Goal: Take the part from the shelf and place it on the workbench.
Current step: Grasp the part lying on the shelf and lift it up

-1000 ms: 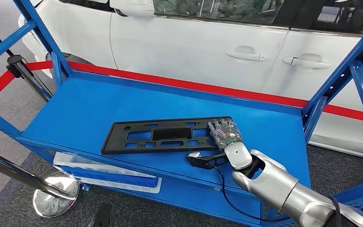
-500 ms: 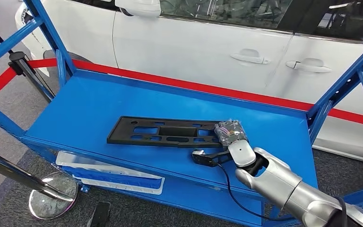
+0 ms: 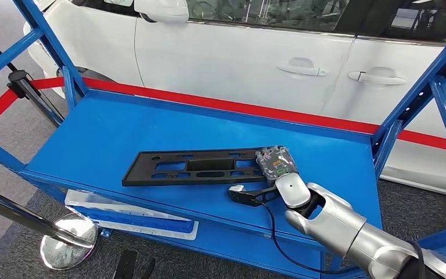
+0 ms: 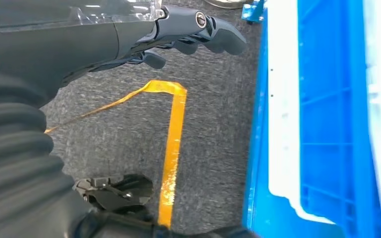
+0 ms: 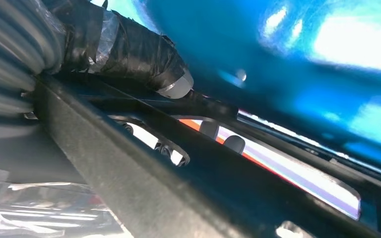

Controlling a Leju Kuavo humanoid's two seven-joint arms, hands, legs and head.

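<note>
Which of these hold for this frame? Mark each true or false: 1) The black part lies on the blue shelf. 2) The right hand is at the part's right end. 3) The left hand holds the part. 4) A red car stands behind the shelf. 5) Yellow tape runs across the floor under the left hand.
1) True: the black part lies flat on the blue shelf.
2) True: the right hand sits over the part's right end, fingers on it.
3) False: the left hand hangs above the floor and holds nothing.
4) False: the car behind the shelf is white.
5) True: yellow tape lies on the grey floor.
</note>
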